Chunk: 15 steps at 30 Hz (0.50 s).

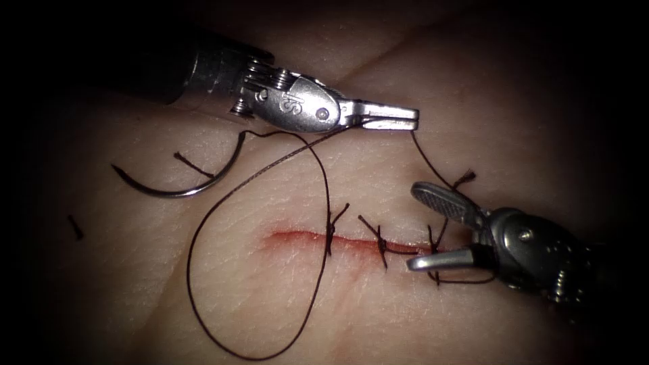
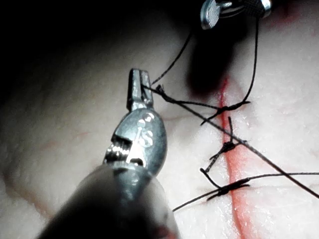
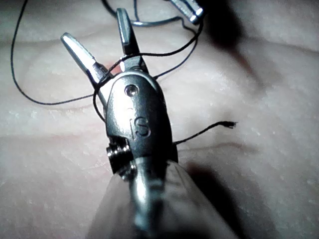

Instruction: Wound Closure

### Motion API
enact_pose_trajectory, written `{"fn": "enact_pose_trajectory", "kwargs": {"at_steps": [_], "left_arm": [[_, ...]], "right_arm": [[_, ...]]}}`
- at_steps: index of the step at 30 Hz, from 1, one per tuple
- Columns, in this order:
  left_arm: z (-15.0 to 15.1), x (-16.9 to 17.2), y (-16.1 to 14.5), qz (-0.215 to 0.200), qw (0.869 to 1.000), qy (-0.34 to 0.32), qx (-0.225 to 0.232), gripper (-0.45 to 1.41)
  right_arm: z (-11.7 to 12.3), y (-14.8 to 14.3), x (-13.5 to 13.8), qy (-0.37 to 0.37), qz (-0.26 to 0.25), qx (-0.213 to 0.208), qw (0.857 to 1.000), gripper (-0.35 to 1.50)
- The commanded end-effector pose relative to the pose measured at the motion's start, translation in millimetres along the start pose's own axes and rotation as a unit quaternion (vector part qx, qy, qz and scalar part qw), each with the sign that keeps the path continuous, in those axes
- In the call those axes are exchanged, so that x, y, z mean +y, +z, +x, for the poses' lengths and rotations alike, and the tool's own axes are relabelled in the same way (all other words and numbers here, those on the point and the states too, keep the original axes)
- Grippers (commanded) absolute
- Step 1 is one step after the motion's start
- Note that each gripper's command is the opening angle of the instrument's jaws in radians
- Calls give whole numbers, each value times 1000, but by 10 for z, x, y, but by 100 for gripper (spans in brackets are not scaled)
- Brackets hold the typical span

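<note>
The curved needle (image 1: 177,191) lies loose on the tissue (image 1: 284,304) left of the cut (image 1: 304,238), not in the tissue and held by neither tool. The left tool (image 1: 414,120) is shut on the thread (image 1: 193,270) just above the cut's right end; its closed tip (image 2: 139,78) pinches a strand. From there the thread runs down to the rightmost stitch (image 1: 433,251). The right tool (image 1: 414,228) stands open astride that strand and stitch, holding nothing; the thread (image 3: 149,54) crosses between its spread jaws (image 3: 94,27). A long loop of thread lies on the tissue below the needle.
Two more tied stitches (image 1: 330,226) (image 1: 382,243) cross the cut, with red fluid (image 1: 287,236) along it. Short cut ends of thread (image 1: 75,227) (image 1: 191,165) lie at the left near the needle. A frayed tail (image 1: 465,179) sticks up beside the right tool.
</note>
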Motion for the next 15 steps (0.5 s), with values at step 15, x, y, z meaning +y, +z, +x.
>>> {"fn": "enact_pose_trajectory", "kwargs": {"at_steps": [15], "left_arm": [[7, 78, 36, -16, 1000, -6, 12, -45]], "right_arm": [[5, -23, 27, -2, -86, -3, 996, 96]]}}
